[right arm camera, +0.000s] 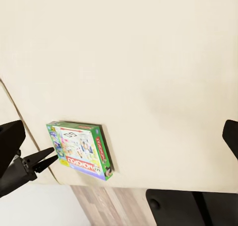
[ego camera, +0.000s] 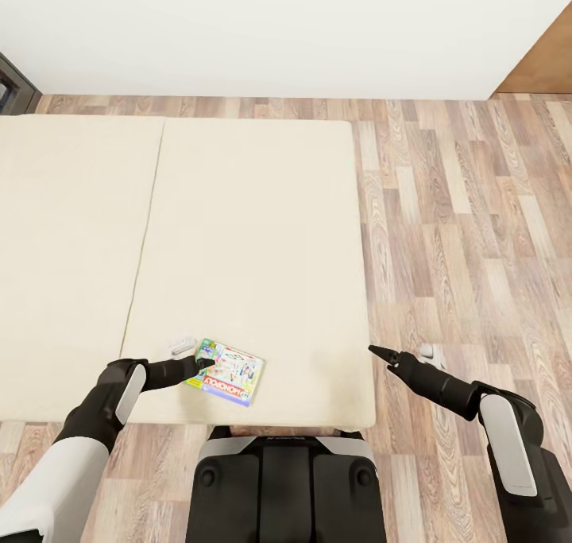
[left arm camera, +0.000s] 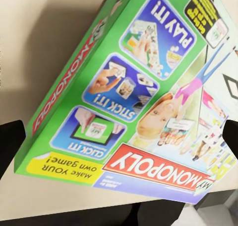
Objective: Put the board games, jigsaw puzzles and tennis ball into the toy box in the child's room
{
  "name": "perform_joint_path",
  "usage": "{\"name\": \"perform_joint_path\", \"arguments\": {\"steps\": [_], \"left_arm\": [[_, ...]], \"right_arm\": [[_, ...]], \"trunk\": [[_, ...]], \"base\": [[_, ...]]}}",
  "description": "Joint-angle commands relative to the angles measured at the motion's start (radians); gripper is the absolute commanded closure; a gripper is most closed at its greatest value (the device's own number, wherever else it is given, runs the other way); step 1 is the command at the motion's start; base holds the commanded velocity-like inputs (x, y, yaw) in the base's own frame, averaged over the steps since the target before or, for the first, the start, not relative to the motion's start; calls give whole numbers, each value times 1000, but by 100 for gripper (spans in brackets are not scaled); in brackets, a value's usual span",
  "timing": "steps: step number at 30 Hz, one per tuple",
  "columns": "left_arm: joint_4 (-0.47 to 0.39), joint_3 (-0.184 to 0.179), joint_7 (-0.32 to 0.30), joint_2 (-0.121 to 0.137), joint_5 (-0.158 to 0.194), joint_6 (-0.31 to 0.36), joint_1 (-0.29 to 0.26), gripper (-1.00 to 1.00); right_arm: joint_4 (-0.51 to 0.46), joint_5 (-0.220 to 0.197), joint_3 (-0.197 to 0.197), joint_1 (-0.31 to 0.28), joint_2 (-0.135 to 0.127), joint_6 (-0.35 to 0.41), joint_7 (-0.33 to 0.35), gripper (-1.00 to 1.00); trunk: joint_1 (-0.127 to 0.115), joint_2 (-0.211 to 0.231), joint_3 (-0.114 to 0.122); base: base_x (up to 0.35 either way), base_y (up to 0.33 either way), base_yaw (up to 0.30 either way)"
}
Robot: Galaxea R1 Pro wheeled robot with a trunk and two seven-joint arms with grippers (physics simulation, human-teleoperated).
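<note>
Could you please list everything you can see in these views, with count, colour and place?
board game: one, green box with pink and blue panels, lettered Monopoly, lying flat near the front edge of the bed.
bed: one, cream, two mattress sections side by side, filling the middle of the head view.
small pale parts: two, whitish, one on each of the robot's wrists.
floor: wood planks, to the right of the bed.
wall: white, behind the bed.
left gripper: black, at the game's left corner.
right gripper: black, over the bed's front right corner.

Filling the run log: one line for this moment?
left gripper: open at Monopoly box | box: on bed | right gripper: free
</note>
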Motion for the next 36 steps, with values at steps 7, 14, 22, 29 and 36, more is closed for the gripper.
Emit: {"name": "perform_joint_path", "arguments": {"steps": [7,14,22,29,36], "left_arm": [[-1,3,-3,0,1,7,0,-100],[-1,3,-3,0,1,7,0,-100],[-1,3,-3,0,0,7,0,-100],[-1,3,-3,0,-1,7,0,-100],[-1,3,-3,0,-1,7,0,-100]], "right_arm": [[-1,9,-2,-1,1,6,11,-100],[-1,9,-2,-1,0,7,11,-100],[-1,9,-2,-1,0,7,11,-100],[-1,9,-2,-1,0,7,11,-100],[-1,9,-2,-1,1,7,11,-100]], "trunk": [[1,-2,-1],[1,-2,-1],[1,-2,-1],[1,-2,-1],[1,-2,-1]], "base": [[0,0,0],[0,-32,0],[0,-63,0],[-49,-52,0],[-64,-68,0]]}}
